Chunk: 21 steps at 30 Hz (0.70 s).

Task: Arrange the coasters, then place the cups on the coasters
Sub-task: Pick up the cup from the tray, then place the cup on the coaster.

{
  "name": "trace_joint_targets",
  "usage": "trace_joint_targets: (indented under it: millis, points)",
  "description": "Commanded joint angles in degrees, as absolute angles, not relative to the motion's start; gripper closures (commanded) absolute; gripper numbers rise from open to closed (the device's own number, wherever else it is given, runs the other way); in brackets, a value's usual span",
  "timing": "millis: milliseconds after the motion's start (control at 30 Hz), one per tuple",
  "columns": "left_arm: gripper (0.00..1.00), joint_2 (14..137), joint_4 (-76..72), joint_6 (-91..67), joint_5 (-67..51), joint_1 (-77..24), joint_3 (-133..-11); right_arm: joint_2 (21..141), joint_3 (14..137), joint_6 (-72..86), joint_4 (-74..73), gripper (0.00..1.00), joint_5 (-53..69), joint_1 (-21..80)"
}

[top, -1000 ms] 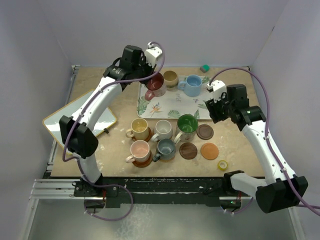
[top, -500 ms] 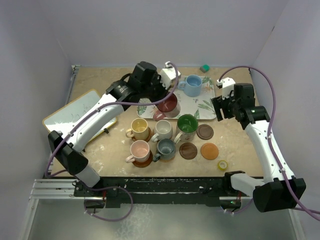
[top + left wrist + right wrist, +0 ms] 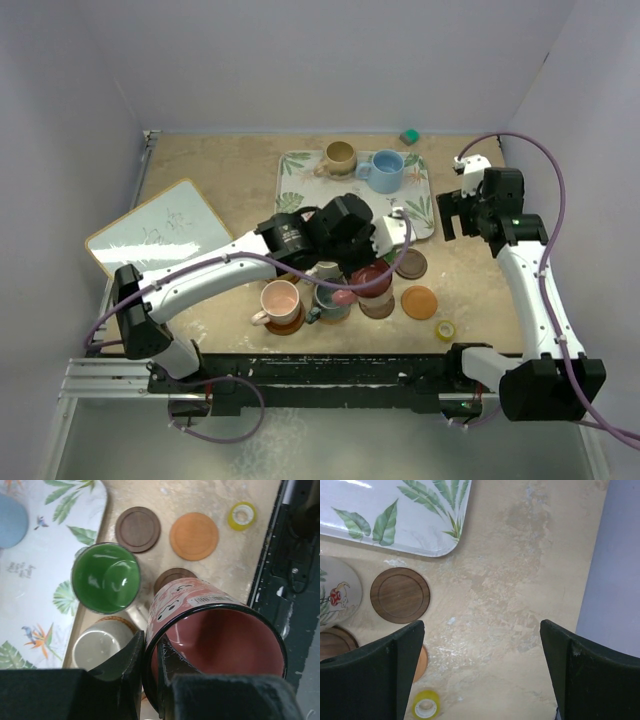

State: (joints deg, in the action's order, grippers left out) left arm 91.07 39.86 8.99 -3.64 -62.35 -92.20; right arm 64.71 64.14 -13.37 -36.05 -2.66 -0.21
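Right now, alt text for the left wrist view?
The left pincer grips the rim of a dark red mug that partly hides a dark coaster. Beside it stand a green mug and a white mug; a brown coaster and an orange coaster lie beyond.

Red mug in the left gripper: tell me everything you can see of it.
The red mug looks like glazed ceramic. It is dark red outside with white cartoon prints and a barcode sticker, has a black rim, and is plain pinkish-red inside and empty. Its handle shows. The left gripper pinches its wall at the rim, one finger inside and one outside. The mug is mouth up over a dark brown coaster, beside the green mug. Its base does not touch the coaster.
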Motion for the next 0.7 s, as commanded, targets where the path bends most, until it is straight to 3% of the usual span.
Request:
trace_joint_targets:
  millis: [0,667]
  points:
    - [0.97,90.6,31.0,5.9,-0.8,-66.0,-92.4,63.6,63.7,-12.4,-34.3,0.0,-2.7,-1.8]
    - [0.97,103.3,25.4,0.0,3.2,-67.8,-93.2,62.7,63.9,-11.9,-34.7,0.0,-0.1,-3.4]
